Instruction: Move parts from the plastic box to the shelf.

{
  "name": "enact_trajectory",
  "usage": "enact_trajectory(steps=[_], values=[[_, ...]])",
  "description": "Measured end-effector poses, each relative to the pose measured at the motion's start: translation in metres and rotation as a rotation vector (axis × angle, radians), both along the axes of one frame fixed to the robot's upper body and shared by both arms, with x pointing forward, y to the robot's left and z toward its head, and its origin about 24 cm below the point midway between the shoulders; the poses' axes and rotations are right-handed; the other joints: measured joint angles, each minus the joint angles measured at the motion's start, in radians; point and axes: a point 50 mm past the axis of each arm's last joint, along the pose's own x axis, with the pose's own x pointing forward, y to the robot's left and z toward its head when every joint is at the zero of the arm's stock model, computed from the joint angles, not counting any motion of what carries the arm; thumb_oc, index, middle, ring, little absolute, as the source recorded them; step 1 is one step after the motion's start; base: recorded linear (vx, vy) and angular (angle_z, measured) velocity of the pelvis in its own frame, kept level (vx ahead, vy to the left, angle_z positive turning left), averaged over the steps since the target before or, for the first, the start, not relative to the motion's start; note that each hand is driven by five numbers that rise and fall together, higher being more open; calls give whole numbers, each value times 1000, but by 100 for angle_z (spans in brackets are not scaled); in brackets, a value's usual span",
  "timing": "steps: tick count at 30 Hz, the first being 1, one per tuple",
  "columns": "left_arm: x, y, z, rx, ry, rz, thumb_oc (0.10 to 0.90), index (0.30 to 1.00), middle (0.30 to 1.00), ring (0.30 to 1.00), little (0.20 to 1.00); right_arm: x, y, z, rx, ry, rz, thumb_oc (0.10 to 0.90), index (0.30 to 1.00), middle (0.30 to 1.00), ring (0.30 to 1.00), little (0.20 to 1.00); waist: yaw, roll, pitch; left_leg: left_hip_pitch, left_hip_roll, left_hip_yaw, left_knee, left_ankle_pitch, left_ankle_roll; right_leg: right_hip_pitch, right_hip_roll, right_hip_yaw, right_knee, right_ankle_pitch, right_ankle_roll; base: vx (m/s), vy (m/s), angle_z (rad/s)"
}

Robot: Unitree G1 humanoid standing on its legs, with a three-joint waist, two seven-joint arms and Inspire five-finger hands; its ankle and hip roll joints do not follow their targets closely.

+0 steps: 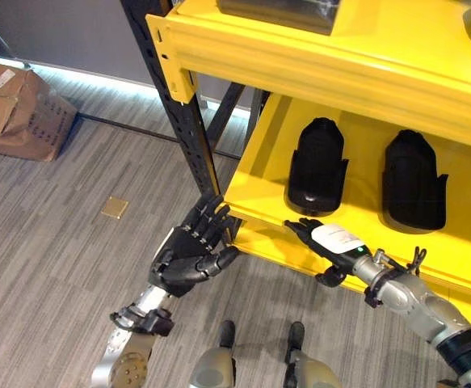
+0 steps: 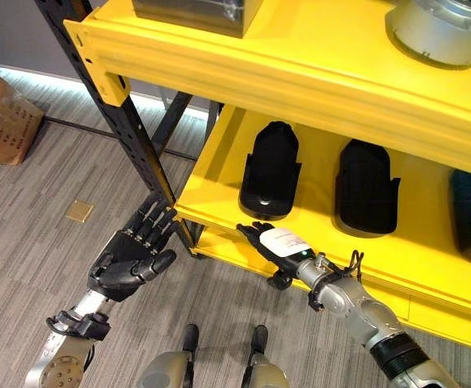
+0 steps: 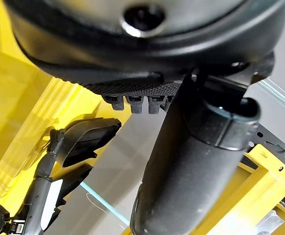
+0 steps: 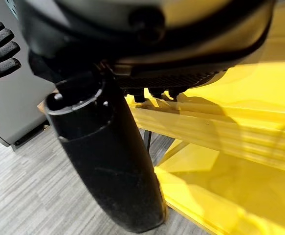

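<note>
Fingers (image 1: 211, 217) straight, both hands at shelf (image 1: 316, 222) edge

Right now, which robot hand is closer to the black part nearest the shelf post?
Right. The right hand sits at the shelf edge just below that black part; the left hand is farther left, by the post.

Warehouse/stockroom | yellow rack shelf (image 1: 316, 56) | black parts (image 1: 317, 164) | cardboard box (image 1: 13, 109)

left hand (image 3: 147, 63): dark bulk close up, thumb (image 3: 191, 176) jutting out, fingers extended, holding nothing
right hand (image 3: 83, 139): beyond it, against yellow shelf (image 3: 15, 107)
shelf upright (image 3: 274, 147): black, perforated
</note>
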Motion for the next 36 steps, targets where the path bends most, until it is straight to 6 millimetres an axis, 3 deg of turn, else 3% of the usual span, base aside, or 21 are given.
enact_trajectory(steps=[36], values=[[6, -4, 1, 4, 19, -46, 900, 1000, 1000, 1000, 1000, 25, -3, 3, -62, 3, -31, 900, 1000, 1000, 1000, 1000, 4, 1, 1, -32, 2, -41, 44, 5, 3, -10, -2, -28, 36, -7, -10, 5, -4, 2]])
